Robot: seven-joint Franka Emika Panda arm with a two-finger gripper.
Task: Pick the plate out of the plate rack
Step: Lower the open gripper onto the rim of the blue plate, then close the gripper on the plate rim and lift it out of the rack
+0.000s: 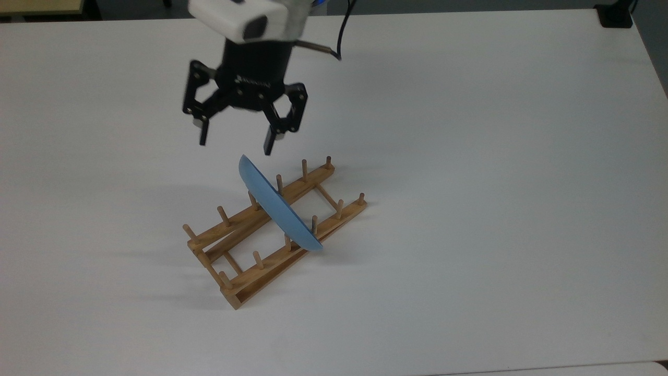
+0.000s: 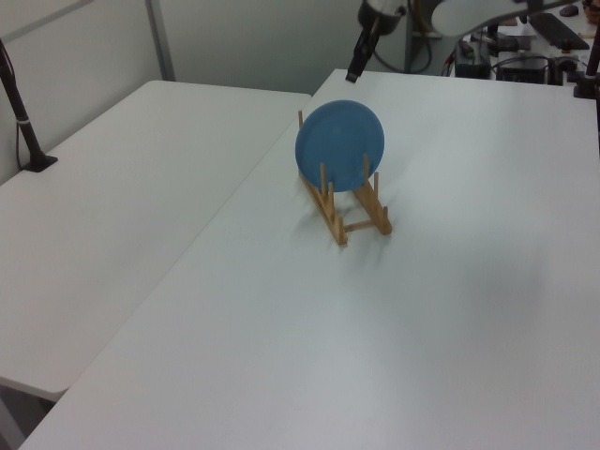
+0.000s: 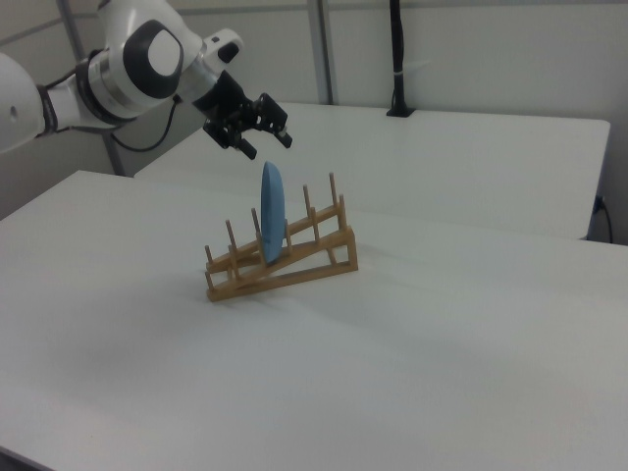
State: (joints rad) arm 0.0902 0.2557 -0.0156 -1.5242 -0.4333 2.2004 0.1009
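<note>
The blue plate (image 1: pixel 276 206) stands on edge between the pegs of the light-brown wooden plate rack (image 1: pixel 271 260), near the middle of the white table. My gripper (image 1: pixel 236 146) hangs open just above the plate's upper rim, fingers pointing down, touching nothing. In the left view the plate (image 2: pixel 339 145) faces the camera on the rack (image 2: pixel 343 225), and the gripper (image 2: pixel 355 71) is above and behind its top edge. In the right view the plate (image 3: pixel 271 226) shows edge-on in the rack (image 3: pixel 294 270), with the gripper (image 3: pixel 267 145) a short way above it.
The rack sits on a wide white table (image 1: pixel 469 209). A second white table (image 2: pixel 112 206) adjoins it at the left view's left, with a black post (image 2: pixel 23 122) on it. A black clamp (image 1: pixel 616 15) sits at the top view's far right corner.
</note>
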